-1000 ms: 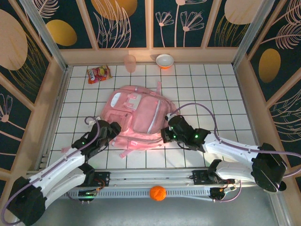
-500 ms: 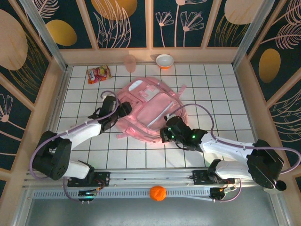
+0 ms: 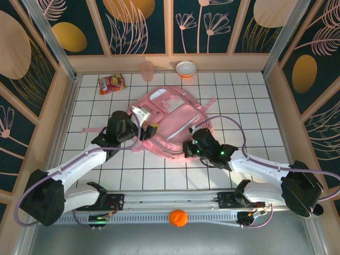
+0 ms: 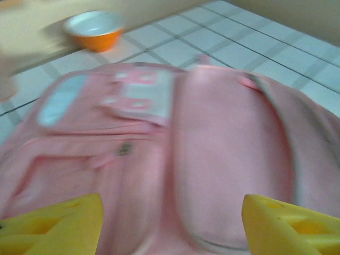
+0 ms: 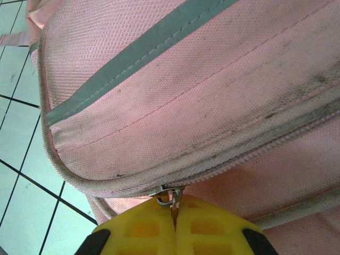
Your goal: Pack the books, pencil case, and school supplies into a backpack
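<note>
Overhead and wrist views of the pink backpack point(image 3: 169, 123), which lies flat on the white tiled table, directly under the left gripper point(image 3: 146, 122) and just ahead of the right gripper point(image 3: 187, 150). In the right wrist view we see the right gripper point(image 5: 174, 211) with its yellow fingers pressed together and the small metal zipper pull point(image 5: 171, 197) pinched at their tips, at the corner where the main zip track curves round the bag below the grey-green trim band point(image 5: 143, 49). In the left wrist view the left gripper point(image 4: 170, 228) stands wide apart above the front pockets, with pink fabric and nothing else between its fingers point(image 4: 53, 223); it holds nothing. An orange bowl point(image 4: 95, 31) sits beyond the bag, well ahead of this gripper. We judge the step in hand to be opening the main zip. The chief risk is that the soft bag slides or bunches toward the right gripper instead of unzipping, since the left gripper does not pin it. A second risk is that the thin pull slips from the fingertips, because only its end appears caught.
</note>
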